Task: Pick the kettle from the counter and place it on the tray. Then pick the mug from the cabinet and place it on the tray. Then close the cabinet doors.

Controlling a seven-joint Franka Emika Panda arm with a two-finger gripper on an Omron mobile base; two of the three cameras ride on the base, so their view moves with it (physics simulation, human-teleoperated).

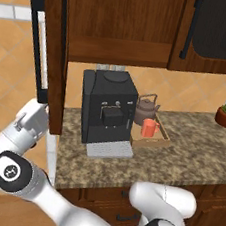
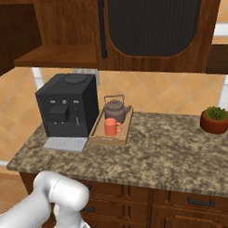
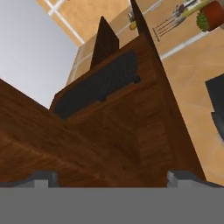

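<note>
While kettle (image 2: 115,109) sits upright on tray (image 2: 99,137) | spout points right

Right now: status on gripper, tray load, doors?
Gripper open, empty, at left cabinet door. Kettle and mug on tray. Left door open, right door shut.

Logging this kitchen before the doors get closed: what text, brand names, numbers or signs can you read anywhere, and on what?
None readable.
Coffee machine: no brand or panel lettering can be made out.
Kettle, mug, tray: plain, no marks.
Cabinet doors: wood with dark panels, no marks.
</note>
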